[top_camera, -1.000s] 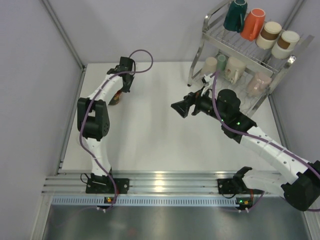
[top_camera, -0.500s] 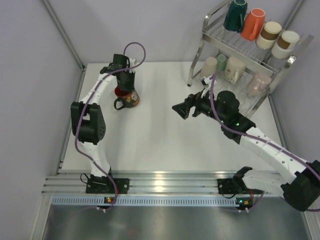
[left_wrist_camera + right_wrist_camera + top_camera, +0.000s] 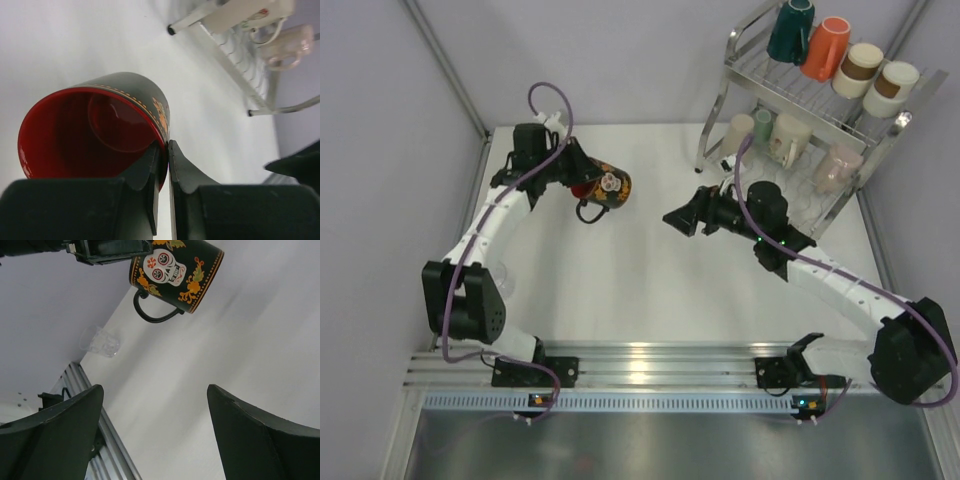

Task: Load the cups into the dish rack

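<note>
A black mug with a red inside and a skull pattern hangs tilted on its side above the table's far left. My left gripper is shut on its rim, one finger inside and one outside. My right gripper stands open mid-table, facing the mug with a gap between them and nothing between its fingers. The dish rack stands at the far right. Its top tier holds dark teal, orange and white-and-brown cups. The lower tier holds beige, mint and pinkish cups.
A clear glass stands near the table's left edge, beside the left arm. An aluminium rail runs along the near edge. Grey walls close in the left and far sides.
My left arm has lifted the black mug off the table's far left and swung it right, tipping it on its side. My right gripper has moved lower and narrowed a little.
</note>
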### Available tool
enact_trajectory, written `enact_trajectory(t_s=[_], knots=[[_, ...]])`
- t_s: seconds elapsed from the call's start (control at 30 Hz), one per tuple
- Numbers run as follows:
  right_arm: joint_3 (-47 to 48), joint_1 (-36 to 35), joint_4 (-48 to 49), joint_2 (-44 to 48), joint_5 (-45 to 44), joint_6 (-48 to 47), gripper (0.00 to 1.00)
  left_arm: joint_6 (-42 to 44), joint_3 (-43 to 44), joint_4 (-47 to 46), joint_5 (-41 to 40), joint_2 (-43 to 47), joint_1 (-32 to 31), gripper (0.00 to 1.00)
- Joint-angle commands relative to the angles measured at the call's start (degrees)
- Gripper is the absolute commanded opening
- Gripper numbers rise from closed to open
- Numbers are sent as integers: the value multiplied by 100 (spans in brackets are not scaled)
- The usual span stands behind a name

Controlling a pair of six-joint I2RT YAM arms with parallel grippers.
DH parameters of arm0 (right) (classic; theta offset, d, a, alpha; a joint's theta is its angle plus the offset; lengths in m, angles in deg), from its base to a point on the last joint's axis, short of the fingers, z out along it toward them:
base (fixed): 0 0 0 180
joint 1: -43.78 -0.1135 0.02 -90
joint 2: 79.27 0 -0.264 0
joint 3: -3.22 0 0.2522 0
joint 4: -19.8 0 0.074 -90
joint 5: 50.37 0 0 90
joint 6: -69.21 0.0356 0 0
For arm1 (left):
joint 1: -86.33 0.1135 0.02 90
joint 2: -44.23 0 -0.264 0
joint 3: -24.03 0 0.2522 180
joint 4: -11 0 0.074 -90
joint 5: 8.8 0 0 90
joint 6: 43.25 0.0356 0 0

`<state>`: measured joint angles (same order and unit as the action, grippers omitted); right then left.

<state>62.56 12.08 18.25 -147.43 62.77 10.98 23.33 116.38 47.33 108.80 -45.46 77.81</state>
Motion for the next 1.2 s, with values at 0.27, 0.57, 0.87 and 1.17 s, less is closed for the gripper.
enact_trajectory(t_s=[0.27,0.57,0.87,1.17], knots=[[-190,-389,2802,-900,420,1551,84,-4327,-2110,-6272,1355,1454,403,0],[-50,-837,3042,-1094,-441,1929,85,-6094,-2839,-8651,599,1902,403,0],[477,-1013,3718,-1665,-608,1842,86,-7097,-3481,-9525,194,2052,394,0],[1171,-1242,4299,-2324,-644,1569,81,-7422,-3780,-9587,-52,2315,386,0]])
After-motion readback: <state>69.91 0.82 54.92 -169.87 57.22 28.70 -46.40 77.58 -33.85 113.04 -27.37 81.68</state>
